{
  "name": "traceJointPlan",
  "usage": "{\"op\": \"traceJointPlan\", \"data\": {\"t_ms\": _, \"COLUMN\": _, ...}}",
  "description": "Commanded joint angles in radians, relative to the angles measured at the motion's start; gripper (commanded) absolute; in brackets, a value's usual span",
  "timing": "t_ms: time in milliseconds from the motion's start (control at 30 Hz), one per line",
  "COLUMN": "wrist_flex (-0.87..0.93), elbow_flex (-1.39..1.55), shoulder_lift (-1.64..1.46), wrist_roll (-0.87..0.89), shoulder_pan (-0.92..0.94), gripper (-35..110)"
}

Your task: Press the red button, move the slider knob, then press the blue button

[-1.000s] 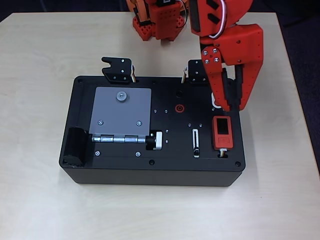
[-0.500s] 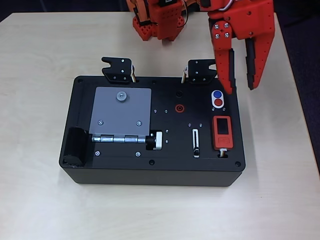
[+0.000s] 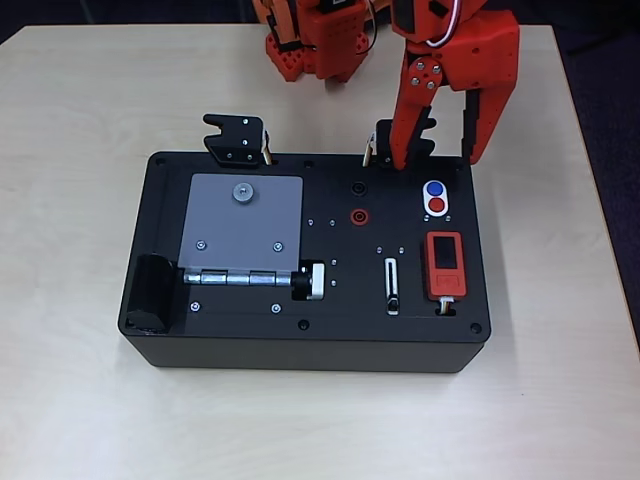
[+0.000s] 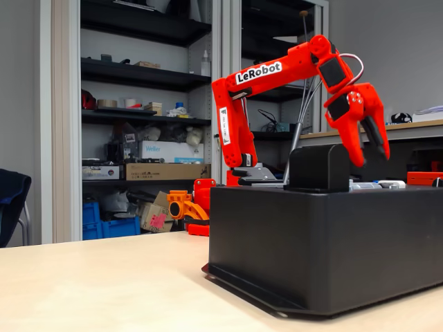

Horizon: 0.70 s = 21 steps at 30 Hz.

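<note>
I see the gripper in the upper right of the overhead view, its fingers spread apart and empty, above the back edge of the black box. In the fixed view it hangs clear above the box top. The red button and blue button sit just below it, uncovered. The slider knob lies at the slot's lower end, lower centre-right.

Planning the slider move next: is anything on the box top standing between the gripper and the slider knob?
Only the red and blue buttons do. The gripper hangs open above the box's back edge; between it and the slider knob lie the red and blue buttons and flat panel with small screws. The orange-red block sits right of the slot.
</note>
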<state>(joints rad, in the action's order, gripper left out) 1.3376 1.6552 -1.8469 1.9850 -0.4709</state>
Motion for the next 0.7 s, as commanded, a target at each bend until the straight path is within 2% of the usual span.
{"op": "traceJointPlan", "data": {"t_ms": 0, "wrist_flex": -0.008, "elbow_flex": 0.031, "shoulder_lift": -0.038, "wrist_roll": 0.003, "shoulder_pan": -0.014, "gripper": 28}}
{"op": "traceJointPlan", "data": {"t_ms": 400, "wrist_flex": -0.054, "elbow_flex": 0.06, "shoulder_lift": -0.005, "wrist_roll": -0.052, "shoulder_pan": 0.011, "gripper": 38}}
{"op": "traceJointPlan", "data": {"t_ms": 667, "wrist_flex": -0.058, "elbow_flex": 0.071, "shoulder_lift": 0.002, "wrist_roll": -0.078, "shoulder_pan": 0.031, "gripper": 40}}
